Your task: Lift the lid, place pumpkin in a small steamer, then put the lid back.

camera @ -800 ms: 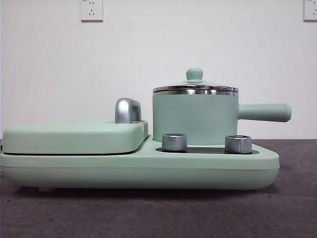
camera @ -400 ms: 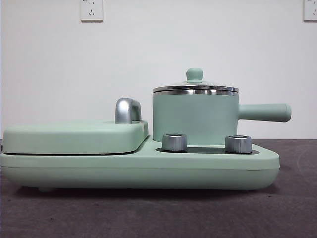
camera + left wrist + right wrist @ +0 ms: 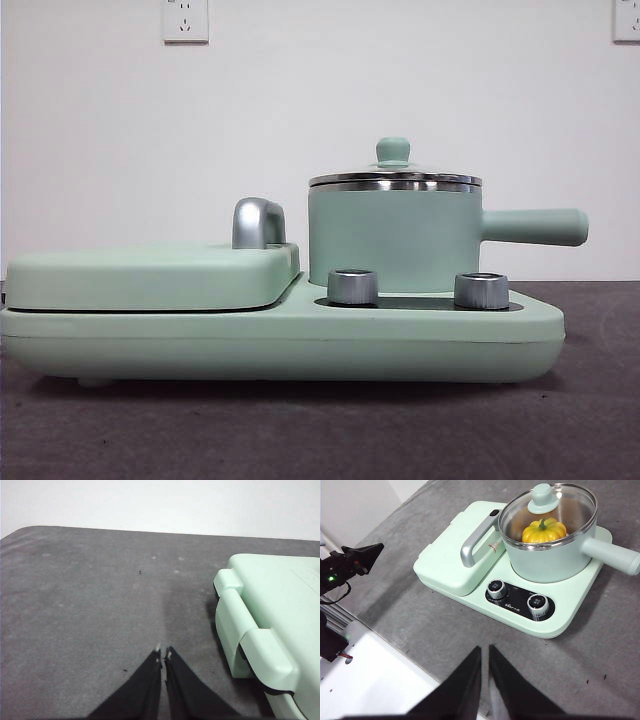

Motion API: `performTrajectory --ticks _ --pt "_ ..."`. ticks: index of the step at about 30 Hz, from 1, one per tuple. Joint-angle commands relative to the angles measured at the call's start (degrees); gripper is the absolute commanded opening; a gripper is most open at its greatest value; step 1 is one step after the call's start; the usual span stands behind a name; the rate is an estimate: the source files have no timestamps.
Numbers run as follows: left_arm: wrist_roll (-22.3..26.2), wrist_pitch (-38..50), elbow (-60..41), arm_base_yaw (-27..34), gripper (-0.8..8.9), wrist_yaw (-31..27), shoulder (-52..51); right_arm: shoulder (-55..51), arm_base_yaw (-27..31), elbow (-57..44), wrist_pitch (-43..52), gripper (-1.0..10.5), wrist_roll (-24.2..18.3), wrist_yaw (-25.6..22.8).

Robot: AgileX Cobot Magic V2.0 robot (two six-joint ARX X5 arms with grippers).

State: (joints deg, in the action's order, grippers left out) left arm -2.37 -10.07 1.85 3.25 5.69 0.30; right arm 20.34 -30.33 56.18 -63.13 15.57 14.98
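The small steamer (image 3: 392, 240) stands on the right half of the appliance base, its long handle (image 3: 535, 227) pointing right. The glass lid (image 3: 394, 176) with its mint-green knob (image 3: 393, 150) sits closed on the pot. In the right wrist view the pumpkin (image 3: 544, 531) shows through the lid (image 3: 555, 505), inside the steamer (image 3: 555, 555). My right gripper (image 3: 485, 652) is shut and empty, high above the table in front of the appliance. My left gripper (image 3: 163, 653) is shut and empty over bare table beside the appliance's end. Neither gripper shows in the front view.
The wide mint-green appliance base (image 3: 280, 335) carries two silver knobs (image 3: 352, 286) and a flat rectangular cover (image 3: 150, 275) with a chrome handle (image 3: 256, 222). In the right wrist view the other arm's black tip (image 3: 362, 557) is at the left, and the table's edge runs below it.
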Motion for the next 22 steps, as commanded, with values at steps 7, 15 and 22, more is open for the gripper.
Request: performTrajectory --ticks 7,15,22 --pt "0.0 -0.4 -1.1 0.1 0.19 -0.2 -0.1 0.1 -0.3 0.5 0.5 0.2 0.5 0.0" --pt "0.0 -0.4 -1.1 0.1 0.19 -0.2 -0.1 -0.6 0.7 0.1 0.9 0.2 0.2 -0.1" --pt "0.0 -0.4 -1.1 0.1 0.19 -0.2 -0.1 -4.7 16.7 -9.2 10.4 0.2 -1.6 -0.2"
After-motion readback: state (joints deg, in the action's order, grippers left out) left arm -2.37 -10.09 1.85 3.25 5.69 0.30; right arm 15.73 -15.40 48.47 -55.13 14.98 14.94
